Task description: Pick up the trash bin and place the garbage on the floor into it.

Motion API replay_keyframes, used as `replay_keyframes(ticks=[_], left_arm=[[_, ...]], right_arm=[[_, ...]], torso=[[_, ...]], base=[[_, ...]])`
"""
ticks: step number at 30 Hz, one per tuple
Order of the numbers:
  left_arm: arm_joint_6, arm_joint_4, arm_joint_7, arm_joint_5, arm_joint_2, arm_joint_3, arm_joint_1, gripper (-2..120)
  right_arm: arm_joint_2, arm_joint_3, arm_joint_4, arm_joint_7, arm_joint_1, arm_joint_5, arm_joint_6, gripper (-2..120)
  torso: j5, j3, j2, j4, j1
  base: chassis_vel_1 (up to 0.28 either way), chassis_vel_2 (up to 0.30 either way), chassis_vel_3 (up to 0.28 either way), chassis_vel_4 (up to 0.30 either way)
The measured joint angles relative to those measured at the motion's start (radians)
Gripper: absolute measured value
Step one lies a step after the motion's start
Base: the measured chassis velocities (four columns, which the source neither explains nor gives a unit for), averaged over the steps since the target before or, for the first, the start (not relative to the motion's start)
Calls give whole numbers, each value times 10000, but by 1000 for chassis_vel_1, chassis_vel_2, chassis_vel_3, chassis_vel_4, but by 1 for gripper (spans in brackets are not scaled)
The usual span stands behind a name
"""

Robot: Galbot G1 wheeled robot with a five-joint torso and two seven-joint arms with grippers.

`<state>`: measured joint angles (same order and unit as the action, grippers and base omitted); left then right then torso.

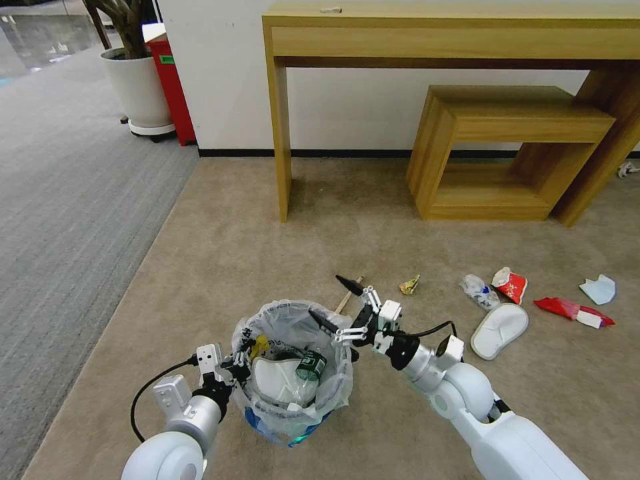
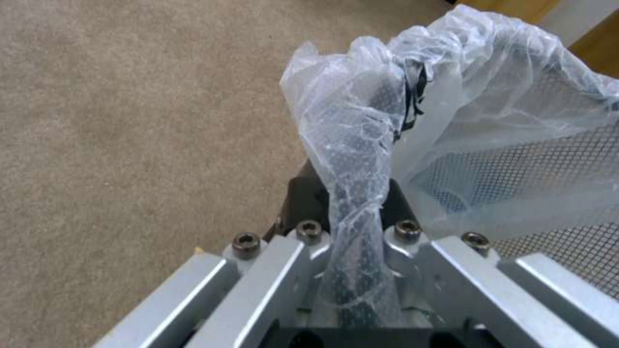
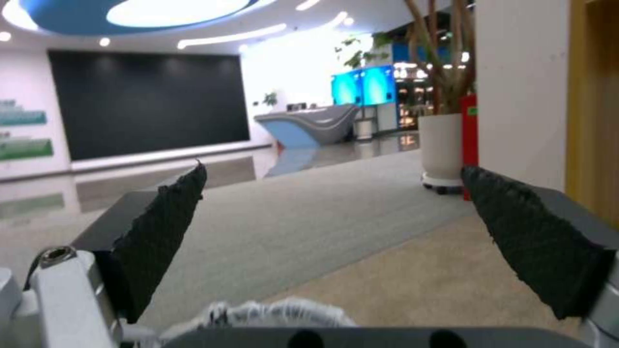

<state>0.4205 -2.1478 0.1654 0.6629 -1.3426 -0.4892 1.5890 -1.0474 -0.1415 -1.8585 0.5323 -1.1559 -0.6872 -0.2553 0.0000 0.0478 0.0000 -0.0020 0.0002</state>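
2 grippers are at work on the beige carpet (image 1: pixel 267 220) in front of the wooden desk (image 1: pixel 440 33). The left gripper (image 1: pixel 230 367) is clamped on the near-left rim of the trash bin (image 1: pixel 293 400), and the left wrist view shows the plastic liner (image 2: pixel 361 145) and black mesh pinched between its closed fingers, so the bin is in its hold; whether the base is off the carpet I cannot tell. Inside the bin lie a white slipper (image 1: pixel 275 380) and a plastic bottle (image 1: pixel 310 365) with a green label, so part of the garbage is already in. The right gripper (image 1: pixel 335 303) hangs just over the far-right edge of the rim, its black fingers (image 3: pixel 161 227) spread wide with nothing between them, which reads as the pause after a drop and before the next pick. Litter is left on the floor to the right: a wooden stick (image 1: pixel 349 300) just beyond the bin, a small yellow wrapper (image 1: pixel 409 285), a crumpled clear bottle (image 1: pixel 480 292), a red and white carton (image 1: pixel 511 285), a second white slipper (image 1: pixel 499 330), a flat red packet (image 1: pixel 573 311) and a pale blue mask (image 1: pixel 599 289). The stick is nearest, almost under the right gripper, so it looks like the natural next target. That move probably calls for swinging the open fingers off the rim, lowering them to straddle the thin stick across its length, and closing low enough to catch it against the carpet, while the left gripper keeps the bin steady and its mouth facing up.
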Motion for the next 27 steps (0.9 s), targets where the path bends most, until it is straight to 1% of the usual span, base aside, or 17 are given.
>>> replay_keyframes(ticks=[5, 7, 8, 11, 12, 16, 17, 19, 20, 21, 23, 24, 25, 26, 27], left_arm=[[-76, 108, -6, 22, 84, -99, -19, 3], [-124, 135, -11, 41, 153, -172, -23, 3], [-124, 135, -11, 41, 153, -172, -23, 3], [-155, 137, -12, 49, 208, -242, -71, 3], [-155, 137, -12, 49, 208, -242, -71, 3], [-202, 135, -15, 41, 221, -304, -114, 3], [-202, 135, -15, 41, 221, -304, -114, 3], [-248, 135, -23, 21, 236, -338, -117, 3], [-248, 135, -23, 21, 236, -338, -117, 3], [-281, 134, -26, 8, 259, -375, -117, 3], [-319, 130, -26, -6, 297, -451, -132, 3], [-319, 130, -26, -6, 297, -451, -132, 3], [-328, 120, -28, -8, 316, -485, -136, 3], [-339, 113, -34, -21, 327, -506, -140, 3], [-339, 113, -34, -21, 327, -506, -140, 3]], right_arm=[[-23, -182, -160, -644, -224, -247, 178, 100], [49, -497, -308, -1289, -437, -241, 439, 100], [49, -497, -308, -1289, -437, -241, 439, 100], [84, -966, -536, -2322, -681, -121, 781, 100], [84, -966, -536, -2322, -681, -121, 781, 100], [-75, -1598, -789, -3688, -1058, 412, 1115, 100], [-75, -1598, -789, -3688, -1058, 412, 1115, 100], [-162, -1833, -861, -4283, -1231, 669, 1280, 100], [-162, -1833, -861, -4283, -1231, 669, 1280, 100], [-223, -1993, -931, -4888, -1344, 903, 1469, 100], [-362, -2345, -1126, -6145, -1540, 1290, 2140, 100], [-362, -2345, -1126, -6145, -1540, 1290, 2140, 100], [-425, -2551, -1196, -6734, -1617, 1406, 2512, 100], [-468, -2687, -1200, -7076, -1652, 1522, 2663, 100], [-468, -2687, -1200, -7076, -1652, 1522, 2663, 100]], torso=[[0, 0, 0, 0, 0], [0, 0, 0, 0, 0], [0, 0, 0, 0, 0], [0, 0, 0, 0, 0], [0, 0, 0, 0, 0], [1, 0, 0, 0, 0], [1, 0, 0, 0, 0], [-1, 0, 0, 0, 0], [-1, 0, 0, 0, 0], [2, 0, 0, 0, 0], [0, 0, 0, 0, 0], [0, 0, 0, 0, 0], [0, 0, 0, 0, 0], [-1, 0, 0, 0, 0], [-1, 0, 0, 0, 0]], base=[[0, 0, 0, 0], [0, 0, 0, 0], [0, 0, 0, 0], [0, 0, 0, 0], [0, 0, 0, 0], [0, 0, 0, 0], [0, 0, 0, 0], [0, 0, 0, 0], [0, 0, 0, 0], [0, 0, 0, 0], [0, 0, 0, 0], [0, 0, 0, 0], [0, 0, 0, 0], [0, 0, 0, 0], [0, 0, 0, 0]])
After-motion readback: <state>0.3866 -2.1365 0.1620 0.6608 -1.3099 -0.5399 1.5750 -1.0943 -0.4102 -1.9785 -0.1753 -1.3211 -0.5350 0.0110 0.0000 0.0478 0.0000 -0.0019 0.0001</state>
